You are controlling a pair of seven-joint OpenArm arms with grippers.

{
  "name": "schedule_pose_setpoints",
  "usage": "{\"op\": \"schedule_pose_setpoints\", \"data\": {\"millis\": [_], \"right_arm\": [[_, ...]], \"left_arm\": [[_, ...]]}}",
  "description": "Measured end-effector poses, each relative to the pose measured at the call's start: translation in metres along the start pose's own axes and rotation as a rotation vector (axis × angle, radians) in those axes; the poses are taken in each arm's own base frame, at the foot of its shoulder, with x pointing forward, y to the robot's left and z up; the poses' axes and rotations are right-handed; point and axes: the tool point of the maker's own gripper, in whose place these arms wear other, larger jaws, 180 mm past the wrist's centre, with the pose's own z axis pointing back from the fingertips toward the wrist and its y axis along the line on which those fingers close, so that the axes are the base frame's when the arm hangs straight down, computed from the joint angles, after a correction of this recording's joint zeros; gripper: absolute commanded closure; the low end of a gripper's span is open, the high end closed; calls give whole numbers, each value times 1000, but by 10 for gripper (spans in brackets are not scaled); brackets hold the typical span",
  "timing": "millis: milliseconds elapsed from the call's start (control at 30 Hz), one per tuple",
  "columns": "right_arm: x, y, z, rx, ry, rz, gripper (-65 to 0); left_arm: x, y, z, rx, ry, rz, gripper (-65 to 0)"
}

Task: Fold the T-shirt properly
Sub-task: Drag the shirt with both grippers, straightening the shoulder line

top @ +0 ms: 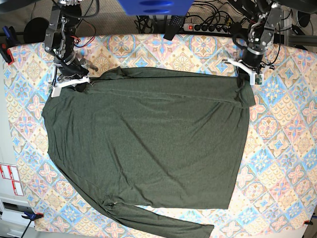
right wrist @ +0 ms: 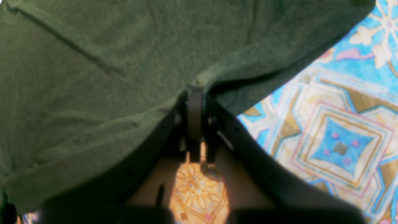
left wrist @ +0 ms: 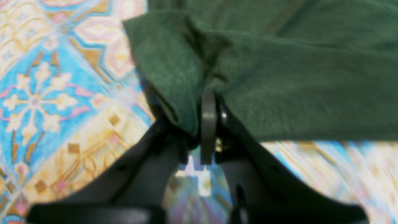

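The T-shirt [top: 148, 139] lies spread flat on the patterned counter [top: 292, 148], dark olive, thin and lightly creased. At its far-left corner the right gripper [top: 74, 82] has its fingers clenched on the edge; at the far-right corner the left gripper [top: 247, 74] pinches a bunched fold, probably so both can lift that edge together for a fold.

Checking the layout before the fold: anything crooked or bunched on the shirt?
Yes. The T-shirt lies skewed, its bottom sleeve trailing diagonally toward the table edge. Fabric bunches at the left gripper and right gripper, both pinching the top edge.
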Motion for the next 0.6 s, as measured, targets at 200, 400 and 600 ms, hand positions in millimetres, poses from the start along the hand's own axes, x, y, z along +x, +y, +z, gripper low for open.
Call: {"op": "schedule_pose_setpoints", "data": {"millis": [200,400,600], "right_arm": [[-33,-19,16,-47,74,-5,0],[-17,-11,32,-22,11,31,0],[-30,-23,51,-57,18,42,0]], "left_arm": [[-5,8,23,-18,29,-55,0],[-18,1,47,-57,69,-77,0],[-30,-3,63,-69,103,-72,0]]}}
